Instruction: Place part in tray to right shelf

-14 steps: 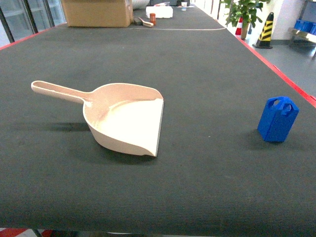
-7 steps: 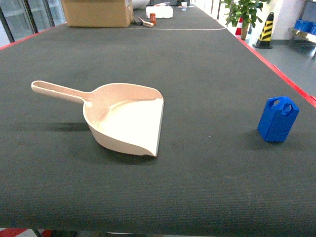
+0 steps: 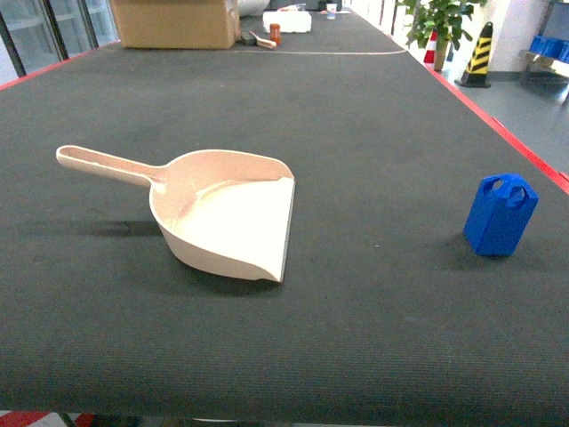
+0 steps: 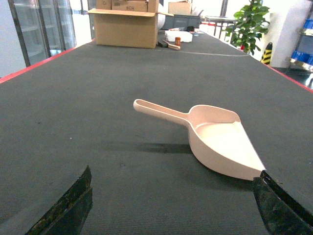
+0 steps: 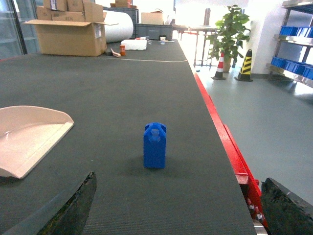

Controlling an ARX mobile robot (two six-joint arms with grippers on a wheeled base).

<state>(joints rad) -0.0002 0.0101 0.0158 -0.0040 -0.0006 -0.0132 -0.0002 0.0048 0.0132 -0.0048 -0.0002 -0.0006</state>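
The tray (image 3: 227, 218), a pale beige-pink scoop, lies on the dark mat left of centre, handle pointing far left and flat lip facing right. The part (image 3: 500, 215), a small bright-blue block, stands upright near the right edge, well apart from the tray. In the left wrist view my left gripper (image 4: 173, 210) is open above bare mat, with the tray (image 4: 220, 142) ahead and to the right. My right gripper (image 5: 178, 208) is open too, the part (image 5: 155, 146) standing ahead between its finger lines and the tray (image 5: 24, 137) off to the left. Neither gripper shows in the head view. The right shelf (image 5: 296, 34) with blue crates stands far right, across the floor.
A red strip (image 5: 230, 147) marks the table's right edge, with floor beyond. A cardboard box (image 3: 173, 22) and a white box (image 3: 286, 20) sit at the far end. A potted plant (image 3: 440, 22) and a striped cone (image 3: 480, 53) stand on the floor to the right.
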